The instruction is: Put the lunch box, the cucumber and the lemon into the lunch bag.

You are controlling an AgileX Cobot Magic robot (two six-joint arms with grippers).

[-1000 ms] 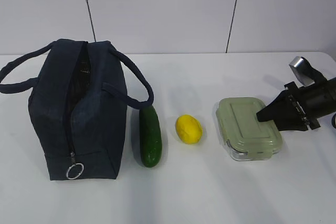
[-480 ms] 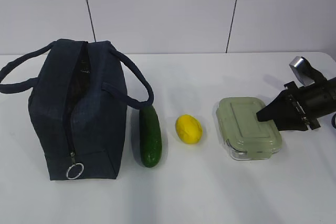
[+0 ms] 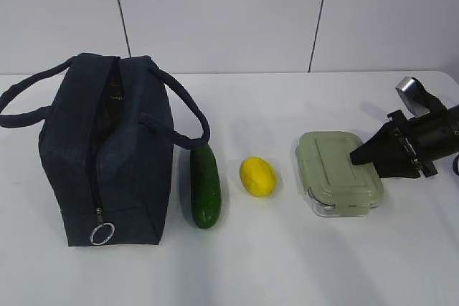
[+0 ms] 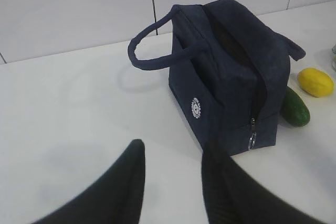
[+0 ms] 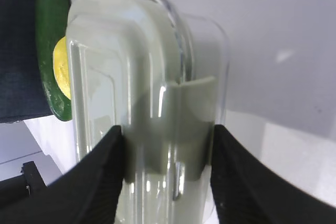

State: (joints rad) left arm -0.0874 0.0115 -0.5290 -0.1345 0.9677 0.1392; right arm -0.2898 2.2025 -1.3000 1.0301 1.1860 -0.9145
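Observation:
The lunch box (image 3: 336, 171), clear with a sage-green lid, lies on the white table at the right. My right gripper (image 3: 356, 157) is shut on its right end. In the right wrist view the fingers press both sides of the lunch box (image 5: 131, 66) around my right gripper (image 5: 168, 129). The lemon (image 3: 257, 175) and cucumber (image 3: 205, 185) lie between the box and the navy lunch bag (image 3: 107, 155), whose top zipper gapes. My left gripper (image 4: 173, 148) hovers open and empty over bare table, near the lunch bag (image 4: 231, 77).
A metal ring pull (image 3: 102, 233) hangs at the bag's near end, and its loop handles (image 3: 183, 109) stick out sideways. White table (image 3: 287, 263) stretches in front of the objects. A white panelled wall stands behind.
The lunch box has shifted very slightly up and left in the right gripper's hold. Nothing else has moved.

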